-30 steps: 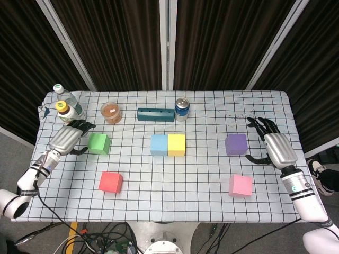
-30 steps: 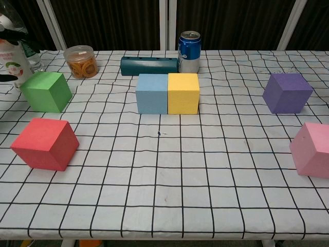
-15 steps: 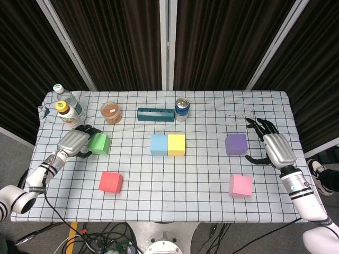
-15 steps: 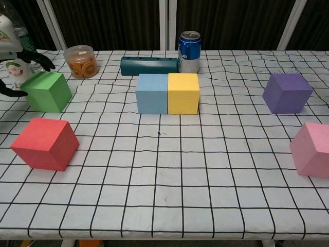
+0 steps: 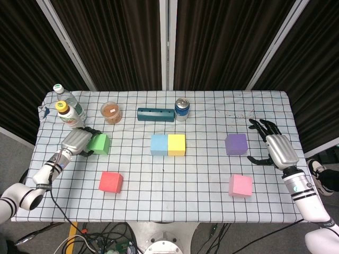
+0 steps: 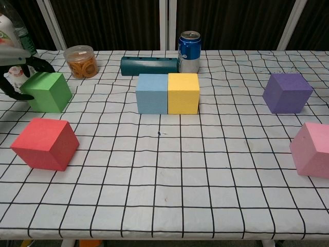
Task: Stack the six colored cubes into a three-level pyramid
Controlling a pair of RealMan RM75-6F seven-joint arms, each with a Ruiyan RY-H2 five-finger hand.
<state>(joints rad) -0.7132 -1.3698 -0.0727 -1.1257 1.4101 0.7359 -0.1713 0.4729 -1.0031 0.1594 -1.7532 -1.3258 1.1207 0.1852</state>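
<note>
No text can be read: the print on the blue can [image 6: 189,52] and the bottle label [image 6: 10,36] is too small and blurred to make out.

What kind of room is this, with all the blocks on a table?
Probably a robot test lab: a table under a checked cloth, dark curtains behind, loose cables on the floor beneath, and coloured cubes laid out between two robot arms.

Bright, even overhead light, soft short shadows, sharp focus throughout, with grid lines bowing toward the chest view's edges
</note>
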